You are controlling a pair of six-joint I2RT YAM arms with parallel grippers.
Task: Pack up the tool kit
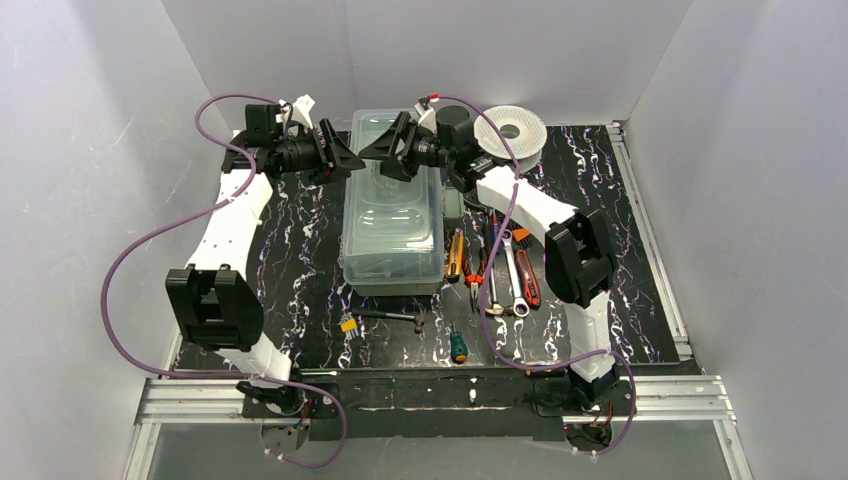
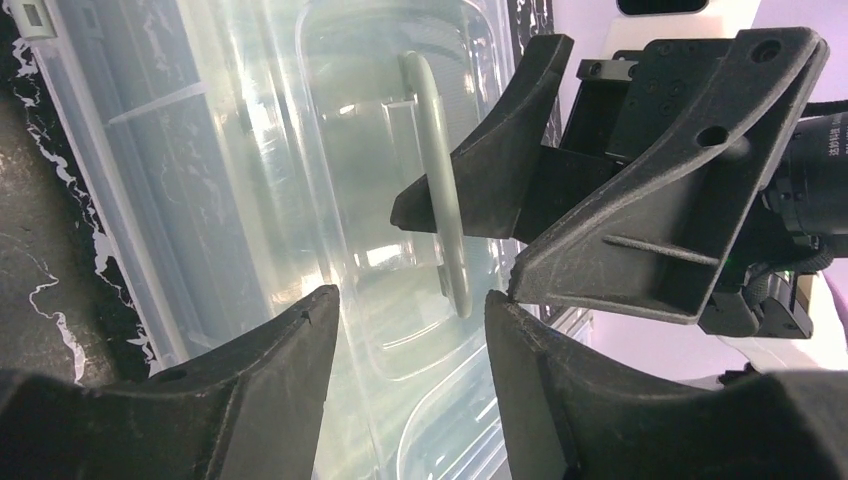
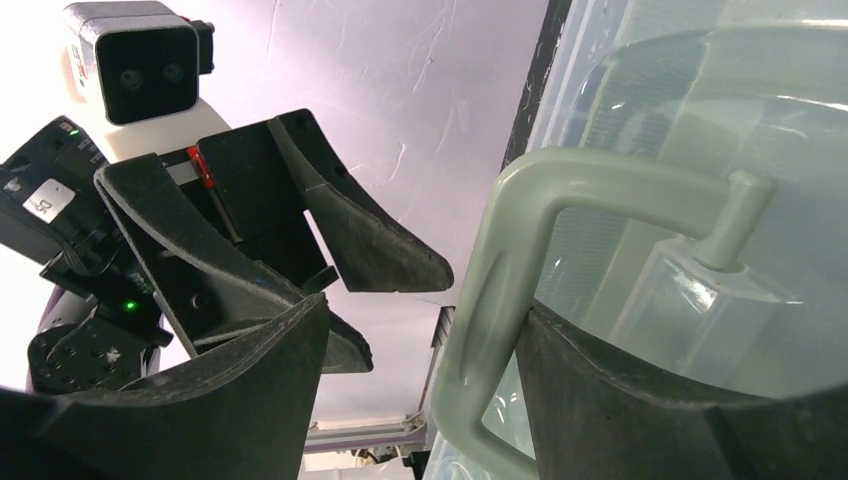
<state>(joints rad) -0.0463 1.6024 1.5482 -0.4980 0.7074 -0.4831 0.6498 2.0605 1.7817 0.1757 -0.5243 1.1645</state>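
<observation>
The tool kit box [image 1: 392, 225] stands mid-table, its clear lid [image 2: 300, 200] lying on the pale green base. The lid's pale green handle [image 3: 520, 200] stands up near the middle. My right gripper [image 3: 422, 310] is open around the handle [image 2: 440, 190], which rests against its right finger [image 3: 620, 400]. My left gripper [image 2: 410, 298] is open just left of it above the lid, nothing between its fingers. In the top view both grippers, left [image 1: 347, 157] and right [image 1: 383, 152], face each other tip to tip. Loose hand tools [image 1: 497, 268] lie right of the box.
A hammer [image 1: 392, 316], a small yellow part [image 1: 348, 325] and a green-handled screwdriver [image 1: 458, 345] lie in front of the box. A round white spool [image 1: 512, 132] sits at the back right. White walls enclose the table on three sides.
</observation>
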